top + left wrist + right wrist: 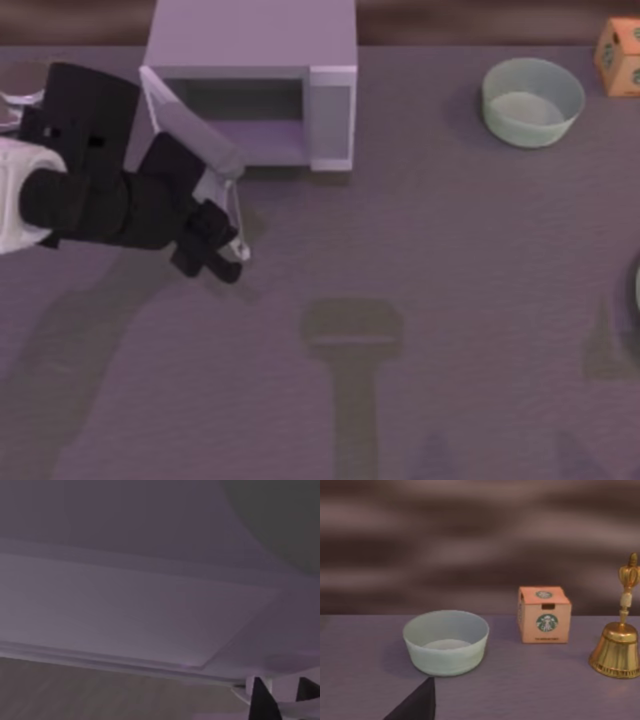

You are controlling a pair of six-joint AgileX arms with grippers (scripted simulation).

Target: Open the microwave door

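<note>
top view: microwave point(255, 60) sits at the table's point(450, 300) far edge, left of centre. microwave door point(195, 140) is swung out on its left-side hinge, long axis running diagonally from hinge toward the near right, cavity exposed. left gripper point(228, 250) pinches the door's free edge. wide bare table lies near of the door. pale bowl point(532, 100) and orange box point(620, 55) stand well apart, far right. right gripper is out of sight.

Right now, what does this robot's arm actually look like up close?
The left arm is chunky and matte black, built of boxy and rounded segments, with a white collar near the top view's left edge. Its left gripper ends in two short dark, pointed fingers. No cables or markings show.
</note>
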